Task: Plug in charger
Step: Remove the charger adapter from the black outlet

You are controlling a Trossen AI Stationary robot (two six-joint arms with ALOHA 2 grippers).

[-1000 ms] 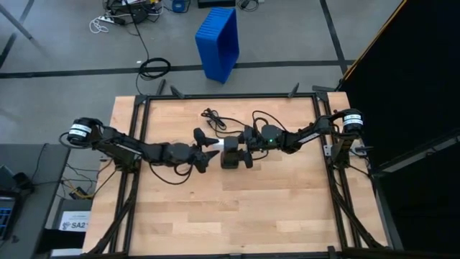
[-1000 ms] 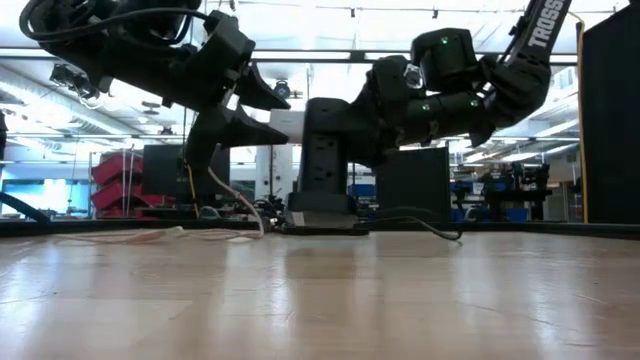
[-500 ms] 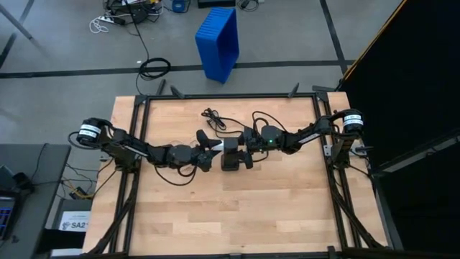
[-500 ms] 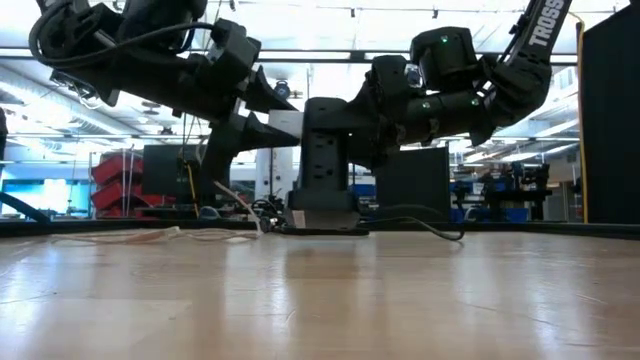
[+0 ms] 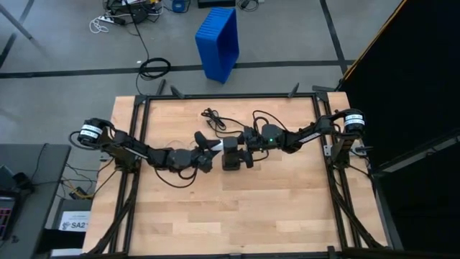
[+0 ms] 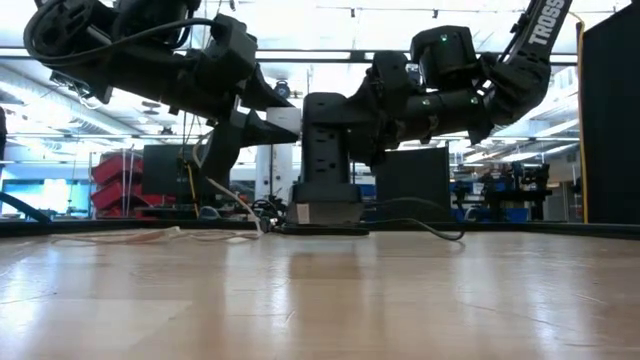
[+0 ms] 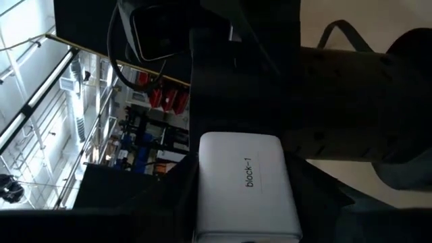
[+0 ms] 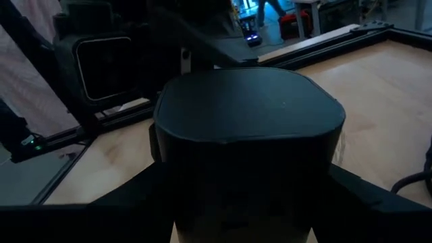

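Over on the left side of the wooden table point(image 5: 237, 208), seen from above: left arm stretched low toward the middle, left gripper point(image 5: 209, 150) ending right beside the black power strip point(image 5: 230, 152). Jaws closed partway around the white charger block point(image 7: 246, 185), gripping it by its flat sides, label reading "block-1" in the wrist view. Charger point(image 6: 283, 123) held up off the tabletop in the low view, nose pointed at the strip's face, touching it or just short of it, can't tell which from these angles. Thin white cable point(image 6: 235, 200) hanging down from that gripper toward the table.

Dead centre: power strip point(image 6: 325, 150) standing upright, raised clear of the wood, dark cord point(image 6: 425, 222) trailing off its lower end onto the table.

Then on the right: right arm reaching in from its corner, right gripper point(image 5: 246, 146) clamped on the strip from the far side, jaws spread fairly wide around the dark rounded body point(image 8: 246, 128), which fills most of that wrist view.

Up near the back edge, loose black cable point(image 5: 213, 119) lying in a loop. Beyond the table on the floor, blue crate point(image 5: 218, 42) tipped on its side.
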